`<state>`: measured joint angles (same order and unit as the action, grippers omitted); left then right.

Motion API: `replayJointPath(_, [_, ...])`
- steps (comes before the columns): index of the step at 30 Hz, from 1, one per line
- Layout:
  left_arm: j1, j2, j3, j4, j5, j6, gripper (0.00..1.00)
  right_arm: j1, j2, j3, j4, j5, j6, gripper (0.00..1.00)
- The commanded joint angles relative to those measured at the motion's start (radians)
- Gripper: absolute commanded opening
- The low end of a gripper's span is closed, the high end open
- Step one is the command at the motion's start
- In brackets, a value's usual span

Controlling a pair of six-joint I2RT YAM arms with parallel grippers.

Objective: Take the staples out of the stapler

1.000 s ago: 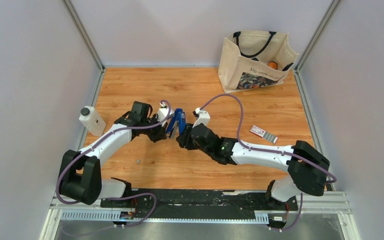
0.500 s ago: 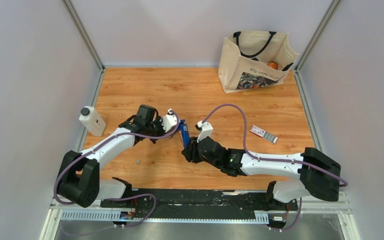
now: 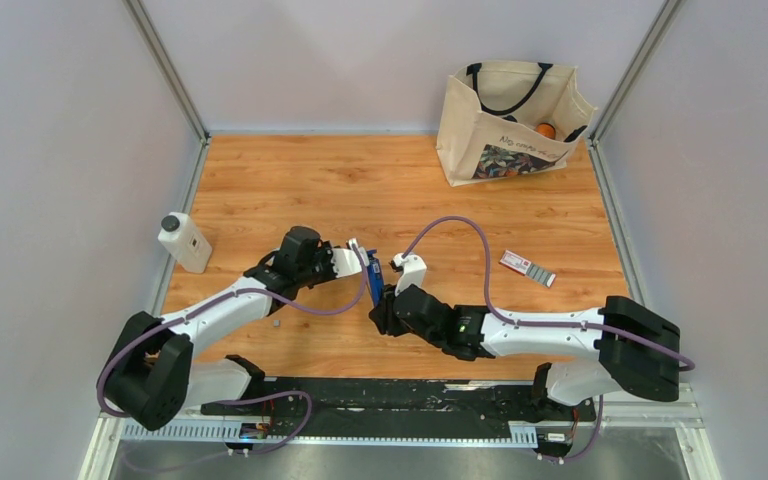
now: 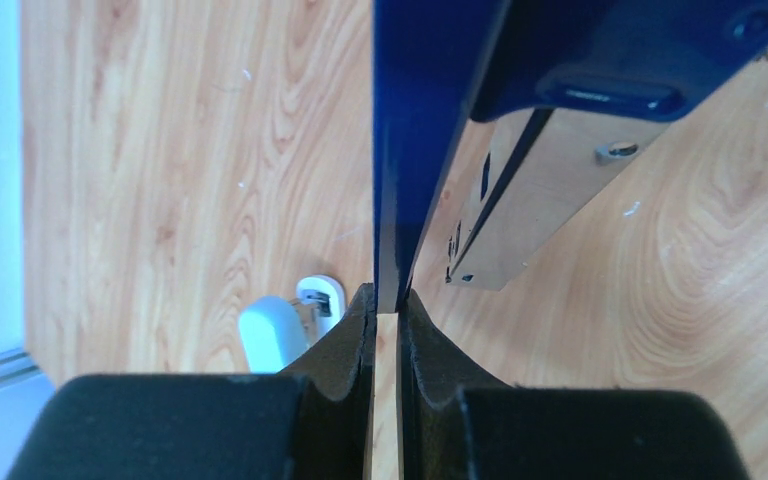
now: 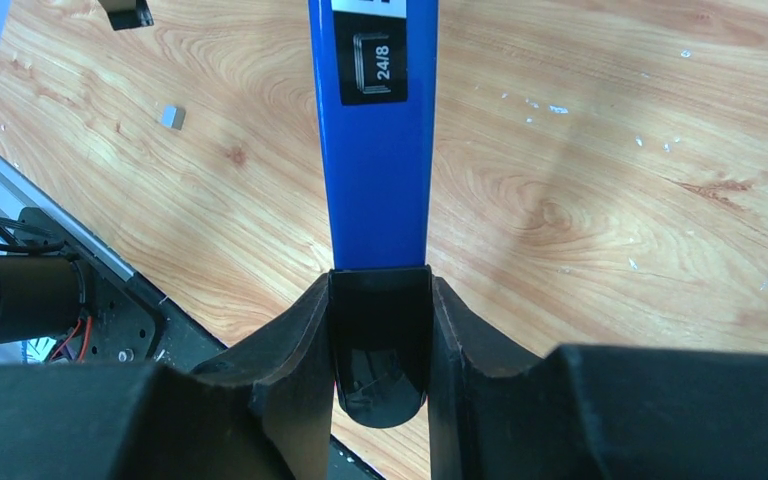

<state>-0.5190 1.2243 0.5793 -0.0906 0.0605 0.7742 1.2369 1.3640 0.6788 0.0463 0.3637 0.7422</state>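
The stapler point(image 3: 371, 276) is hanging in the air above the middle of the table, near its front edge, with both arms meeting on it. The left gripper point(image 4: 387, 305) is pinching a thin blue edge of it with its jaws nearly together, and beside that edge a metal channel is swinging away from the blue body. The right gripper point(image 5: 380, 288) is clamping the black end of the blue body, jaws partly apart around it. A strip of staples point(image 3: 276, 323) is lying on the wooden table point(image 3: 360, 180) to the left, well apart from the stapler. Farther out, a white bottle point(image 3: 184, 242) is standing at the left edge, a red-and-white carton point(image 3: 527, 267) is lying to the right, and a tote bag point(image 3: 505, 120) is sitting in the far right corner against pale grey walls.
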Motion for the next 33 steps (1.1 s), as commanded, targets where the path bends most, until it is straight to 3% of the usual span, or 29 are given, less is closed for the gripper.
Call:
replayJointPath(1, [-0.021, -0.029, -0.024, 0.140, -0.137, 0.112, 0.00, 0.021, -0.009, 0.021, 0.006, 0.018, -0.043, 0.00])
replayJointPath(9, [-0.081, -0.042, -0.151, 0.331, -0.218, 0.295, 0.00, 0.021, -0.042, 0.001, -0.022, 0.032, -0.043, 0.00])
replayJointPath(19, [-0.134, -0.069, -0.191, 0.387, -0.268, 0.338, 0.00, 0.021, -0.025, 0.036, -0.017, 0.047, -0.055, 0.00])
replayJointPath(27, [-0.133, -0.088, 0.074, -0.093, -0.128, 0.001, 0.02, -0.045, -0.035, 0.178, -0.083, 0.115, -0.116, 0.00])
replayJointPath(33, [-0.133, -0.089, 0.290, -0.461, 0.259, -0.196, 0.08, -0.187, -0.026, 0.338, -0.141, 0.118, -0.164, 0.00])
